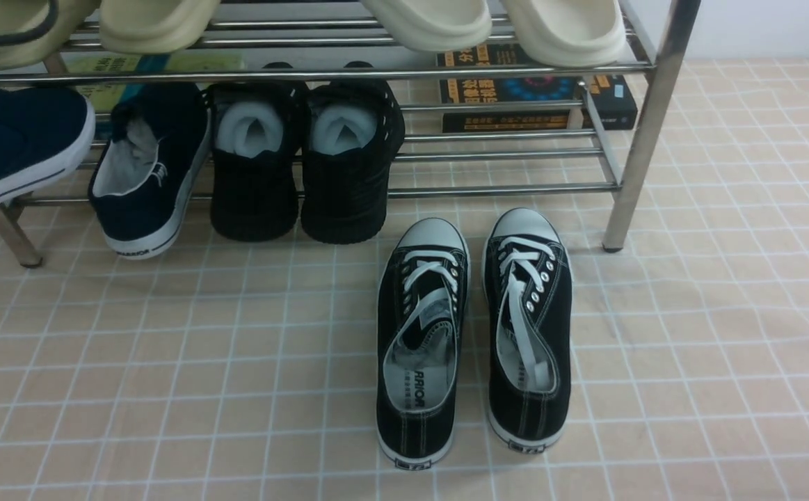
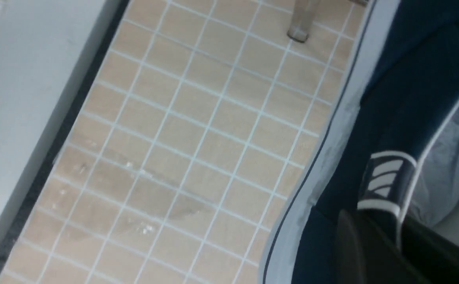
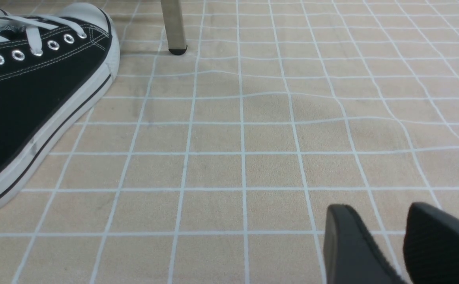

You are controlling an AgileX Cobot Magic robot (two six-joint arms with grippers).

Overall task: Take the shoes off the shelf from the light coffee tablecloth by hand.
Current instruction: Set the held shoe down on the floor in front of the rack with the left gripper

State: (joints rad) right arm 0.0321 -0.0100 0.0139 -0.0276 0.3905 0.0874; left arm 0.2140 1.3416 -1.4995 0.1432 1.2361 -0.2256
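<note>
L tool (image 2: 383, 236) is clamped on the heel collar of one navy slip-on (image 1: 14, 149): one dark finger (image 2: 355, 248) outside by the striped pull tab, the other inside vs the grey lining. The tool itself isn't in the front view. That shoe sits tilted at the far L edge there, white sole facing down, just above the shelf's L front leg (image 1: 14, 236); can't tell if it clears the cloth. The second navy slip-on (image 1: 147, 174) is on the lower tier of the chrome shelf (image 1: 647, 125), heel out over the front bar, WARRIOR on its sole, just L of the black mesh shoes (image 1: 303, 163) stuffed w/ white paper. Cream slippers (image 1: 425, 21) are on the upper tier, books (image 1: 536, 90) behind the rack. Black lace-up sneakers (image 1: 474, 334) stand on the light coffee tablecloth (image 1: 724, 348) covering the desk, toes twd the shelf. R tool (image 3: 387, 244) is low over the cloth, fingers apart w/ nothing btwn, well apart from the R sneaker.
</note>
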